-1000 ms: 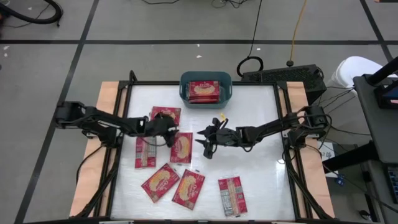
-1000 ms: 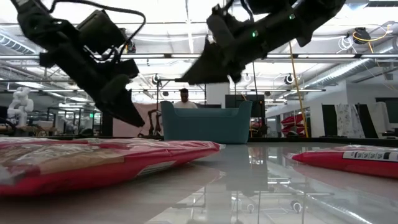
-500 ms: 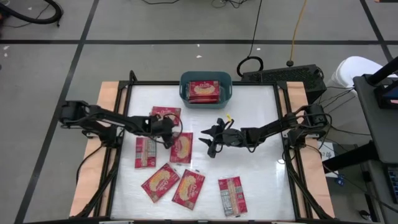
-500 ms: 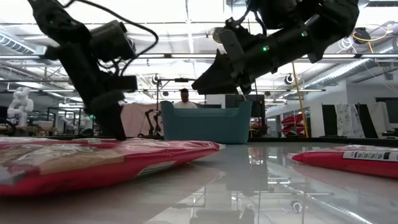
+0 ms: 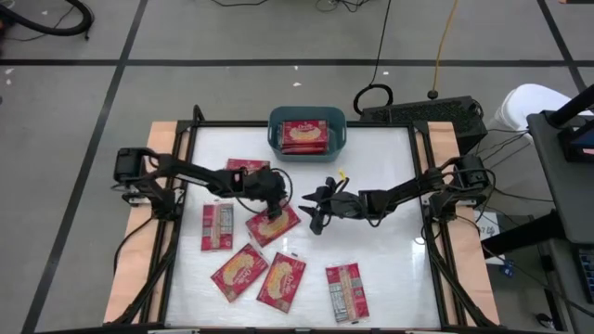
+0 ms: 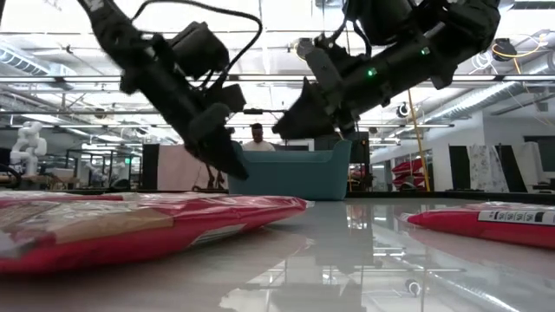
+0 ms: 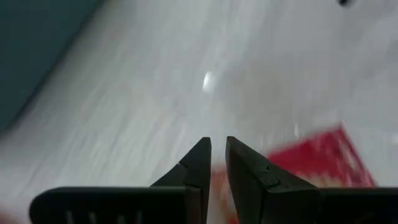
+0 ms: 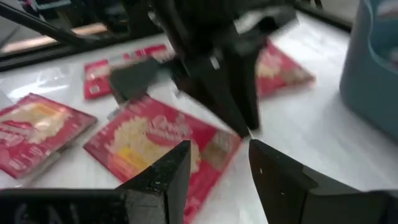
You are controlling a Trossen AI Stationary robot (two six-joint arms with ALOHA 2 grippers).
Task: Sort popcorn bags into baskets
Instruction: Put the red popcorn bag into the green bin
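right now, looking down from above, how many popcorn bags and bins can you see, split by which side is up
popcorn bags, picture side up, on the table: 4
popcorn bags, grey-white panel up, on the table: 2
popcorn bags showing in the teal bin: at least 2
teal bin: 1
total: at least 8 bags and 1 bin; anything under those in the bin is hidden

White glossy tabletop (image 5: 371, 167), beneath the right fingers (image 8: 160, 180); pale wooden side boards (image 5: 160, 148), well apart from them; black looped cable (image 5: 373, 96) and black flat console (image 5: 422, 113), on grey tiled floor (image 5: 232, 83), farther off; person (image 6: 257, 136), far beyond.
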